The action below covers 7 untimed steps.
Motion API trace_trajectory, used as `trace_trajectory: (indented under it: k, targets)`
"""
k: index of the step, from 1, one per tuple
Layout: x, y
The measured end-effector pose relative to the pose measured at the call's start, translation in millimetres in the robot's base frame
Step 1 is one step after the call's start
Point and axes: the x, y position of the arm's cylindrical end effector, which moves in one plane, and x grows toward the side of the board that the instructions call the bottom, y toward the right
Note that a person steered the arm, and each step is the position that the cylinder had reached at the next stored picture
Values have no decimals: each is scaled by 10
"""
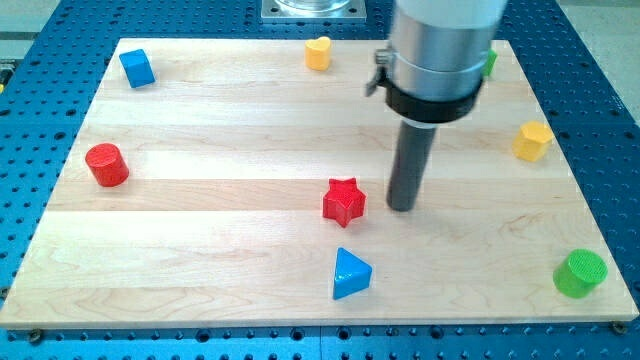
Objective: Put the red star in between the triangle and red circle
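Note:
The red star [343, 201] lies near the middle of the wooden board [220, 250]. The blue triangle [350, 273] lies just below it, toward the view's bottom. The red circle [106, 164], a short cylinder, stands far off at the view's left. My tip [402, 207] rests on the board just to the right of the red star, with a small gap between them.
A blue cube [137, 68] sits at the top left. A yellow heart-like block [318, 52] sits at the top middle. A yellow block [533, 141] is at the right, a green cylinder [580, 272] at the bottom right, and a green block [490, 62] shows behind the arm.

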Motion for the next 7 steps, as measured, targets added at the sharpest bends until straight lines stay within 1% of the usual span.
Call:
trace_trajectory:
  k: [1, 3, 4, 5, 6, 7]
  targets:
    - [35, -162]
    - [-287, -1294]
    - [-287, -1152]
    - [-382, -385]
    - [-293, -129]
    - [-44, -522]
